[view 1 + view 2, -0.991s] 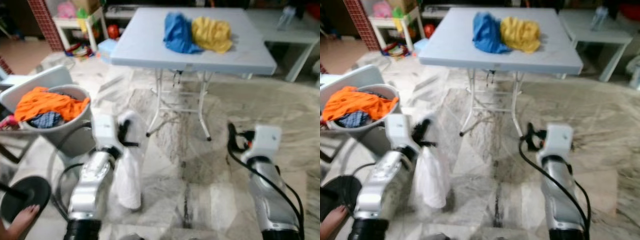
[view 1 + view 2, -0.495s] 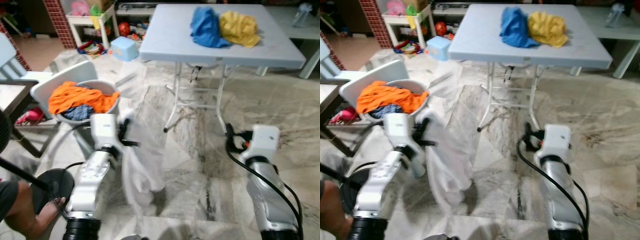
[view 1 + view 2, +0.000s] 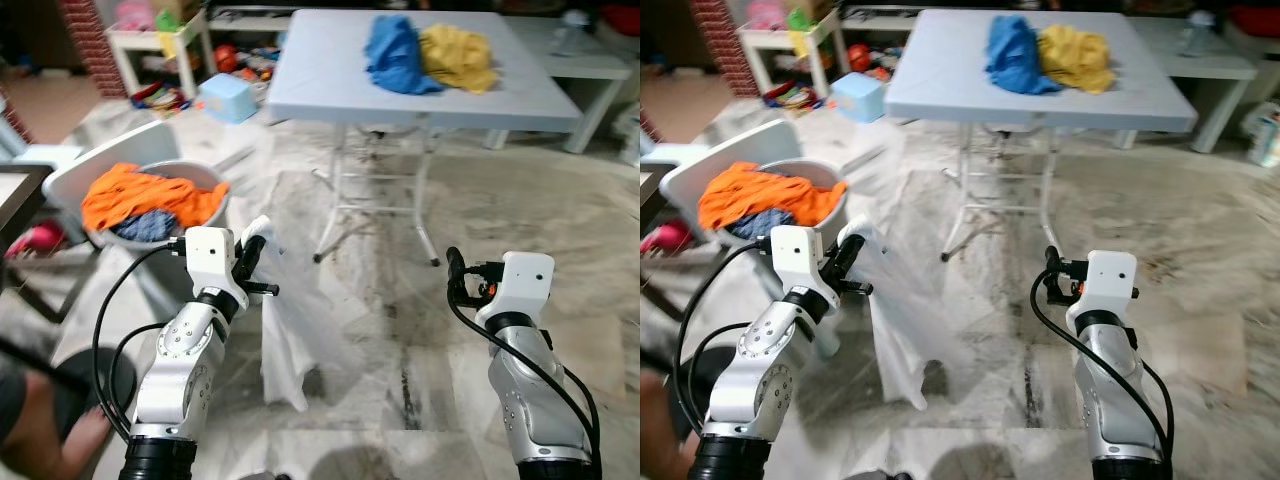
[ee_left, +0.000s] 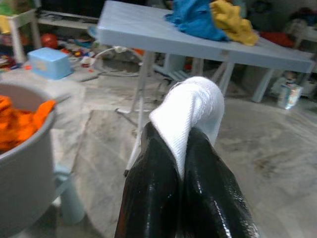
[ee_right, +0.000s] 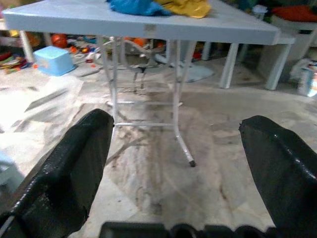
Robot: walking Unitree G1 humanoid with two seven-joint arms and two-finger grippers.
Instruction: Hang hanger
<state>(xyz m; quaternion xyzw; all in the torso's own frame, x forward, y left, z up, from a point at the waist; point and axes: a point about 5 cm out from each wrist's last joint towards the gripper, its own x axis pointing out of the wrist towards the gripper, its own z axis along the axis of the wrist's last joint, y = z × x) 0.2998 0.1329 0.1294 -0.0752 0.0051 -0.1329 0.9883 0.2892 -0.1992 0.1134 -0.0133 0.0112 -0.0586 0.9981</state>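
two tools are up in front of the robot: the left tool is clenched on a white garment that hangs toward the marble floor, beside the laundry basket. the right tool is spread wide, grasping nothing, facing the tabletop with blue cloth and yellow cloth.

white garment, orange clothes, blue cloth, yellow cloth

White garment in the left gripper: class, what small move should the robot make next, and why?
Probably carry it forward to the folding table. The left gripper is shut on the white garment, which hangs almost to the floor, while the right gripper is open with nothing between its fingers. No hanger can be made out, so any hanging step looks premature.
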